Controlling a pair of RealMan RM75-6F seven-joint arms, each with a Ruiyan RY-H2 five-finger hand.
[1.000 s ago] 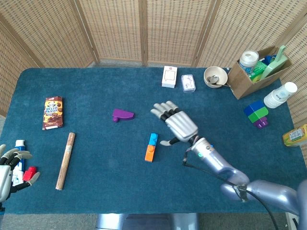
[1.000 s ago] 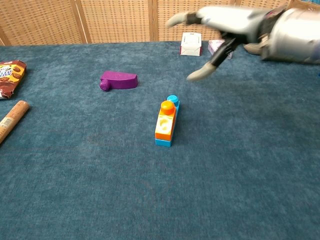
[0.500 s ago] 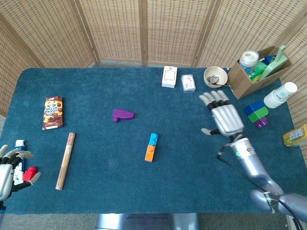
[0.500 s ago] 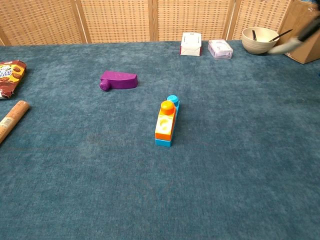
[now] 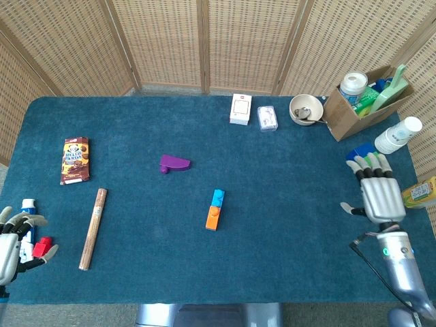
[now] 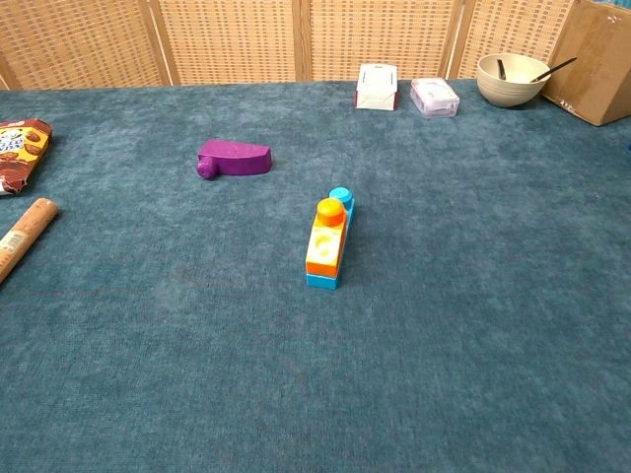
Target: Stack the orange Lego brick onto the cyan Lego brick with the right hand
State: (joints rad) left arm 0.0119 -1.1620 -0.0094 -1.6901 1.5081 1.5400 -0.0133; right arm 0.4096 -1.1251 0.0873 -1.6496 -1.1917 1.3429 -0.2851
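The orange brick (image 5: 213, 218) (image 6: 324, 238) sits on top of the cyan brick (image 5: 217, 198) (image 6: 340, 200) near the middle of the blue table; one cyan stud shows at the far end. My right hand (image 5: 378, 195) hovers far off at the table's right edge, fingers spread, holding nothing. At the front left corner my left hand (image 5: 9, 248) hovers with fingers apart and nothing in it. Neither hand shows in the chest view.
A purple piece (image 5: 174, 163) lies left of the stack. Chocolate bar (image 5: 75, 160) and wooden stick (image 5: 93, 228) lie at the left. White boxes (image 5: 240, 109), a bowl (image 5: 305, 110), a cardboard box (image 5: 361, 102), cups (image 5: 399, 135) and blue-green bricks (image 5: 362, 151) stand at the back right.
My right hand has drawn back from beside the stacked bricks to the table's right edge, leaving the chest view. The bricks and the left hand have not moved.
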